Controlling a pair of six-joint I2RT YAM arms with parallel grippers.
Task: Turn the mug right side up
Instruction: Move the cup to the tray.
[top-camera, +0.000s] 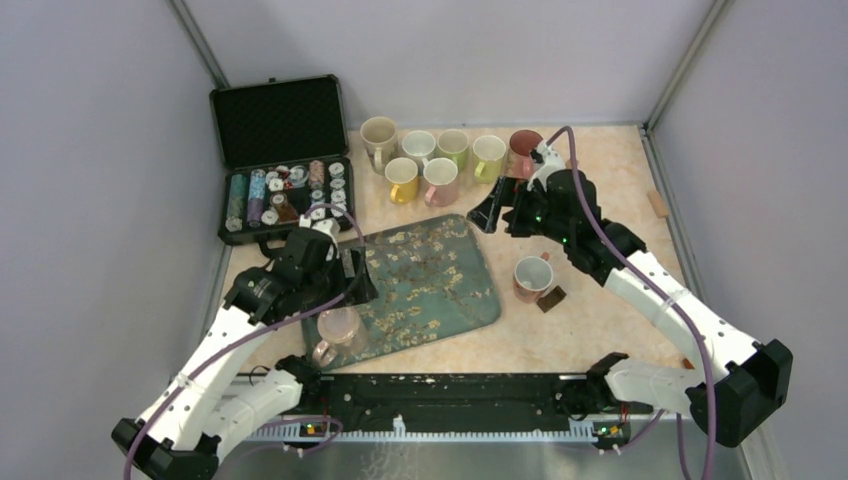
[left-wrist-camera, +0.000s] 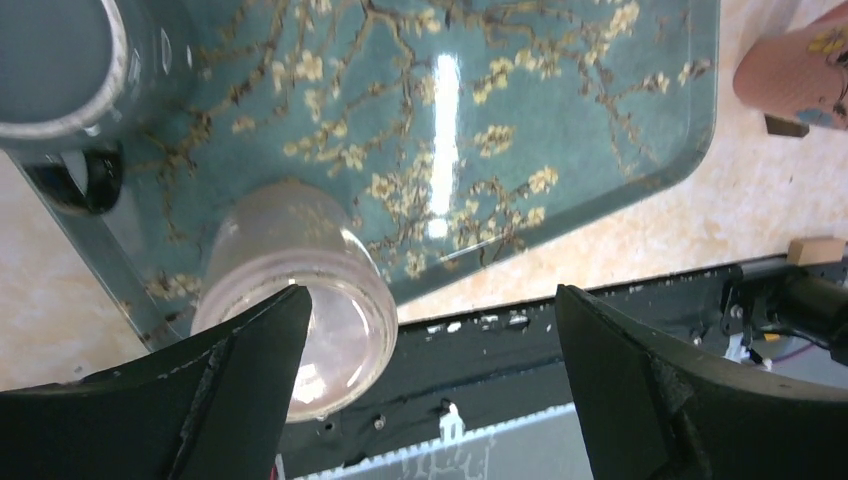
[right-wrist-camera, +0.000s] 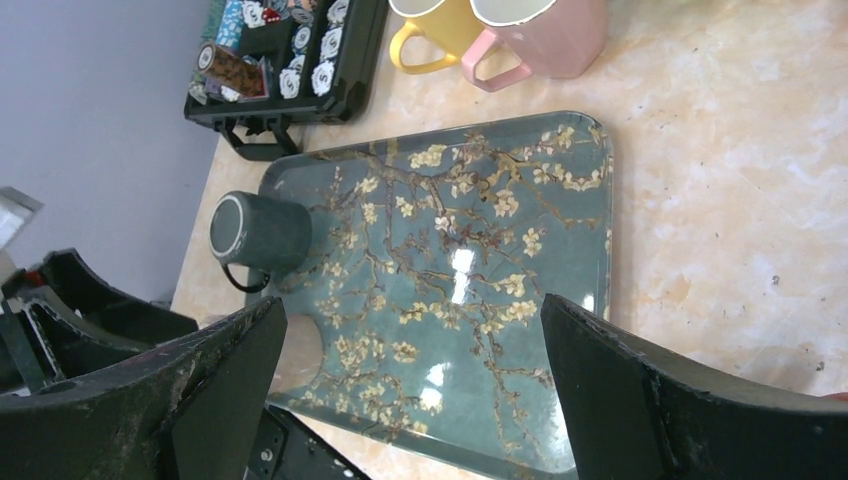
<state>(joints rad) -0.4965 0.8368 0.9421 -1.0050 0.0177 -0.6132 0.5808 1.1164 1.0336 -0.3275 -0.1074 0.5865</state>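
Top view: both claws are wide open, left claw (top-camera: 358, 278) over the blossom tray's (top-camera: 440, 270) left side, right claw (top-camera: 488, 212) past its far-right corner.

Left wrist: pink glass mug (left-wrist-camera: 300, 270) sits on the tray's near-left corner, partly behind one finger (left-wrist-camera: 240, 380).

Right wrist: dark teal mug (right-wrist-camera: 262, 232) stands bottom-up on the tray's far-left corner, well apart from the right claw.
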